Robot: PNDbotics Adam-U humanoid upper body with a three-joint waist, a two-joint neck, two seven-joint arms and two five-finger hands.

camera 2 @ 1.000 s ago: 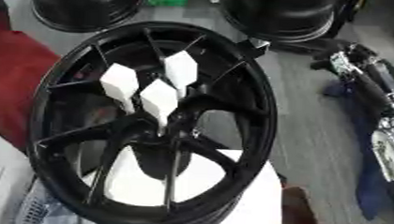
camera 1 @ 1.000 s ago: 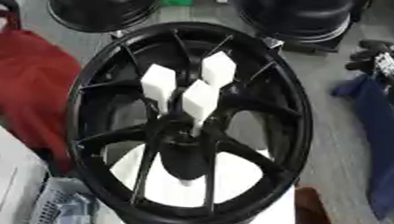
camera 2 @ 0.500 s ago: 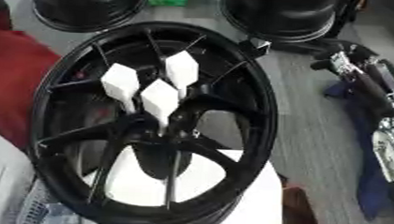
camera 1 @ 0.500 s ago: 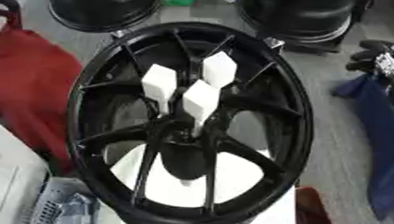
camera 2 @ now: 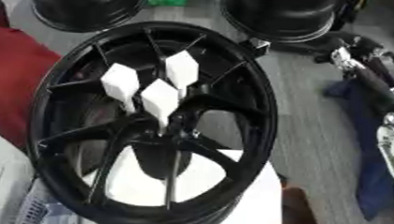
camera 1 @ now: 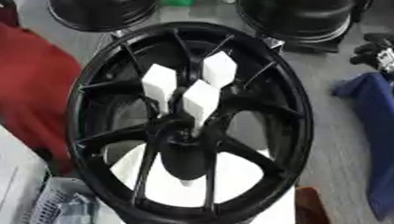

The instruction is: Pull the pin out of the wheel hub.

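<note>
Nothing done yet. Three white pins (camera 1: 202, 101) sitting in the middle of the black wheel (camera 1: 102, 87). Right arm (camera 2: 367, 75) out at the side; fingers hidden, cannot tell. All pulling left.

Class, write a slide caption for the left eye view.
Black wheel hub with three white pins standing at its centre.

Even, soft light, slightly blurred throughout; white pins (camera 1: 199, 101) glow against the glossless black wheel (camera 1: 298, 136).
</note>
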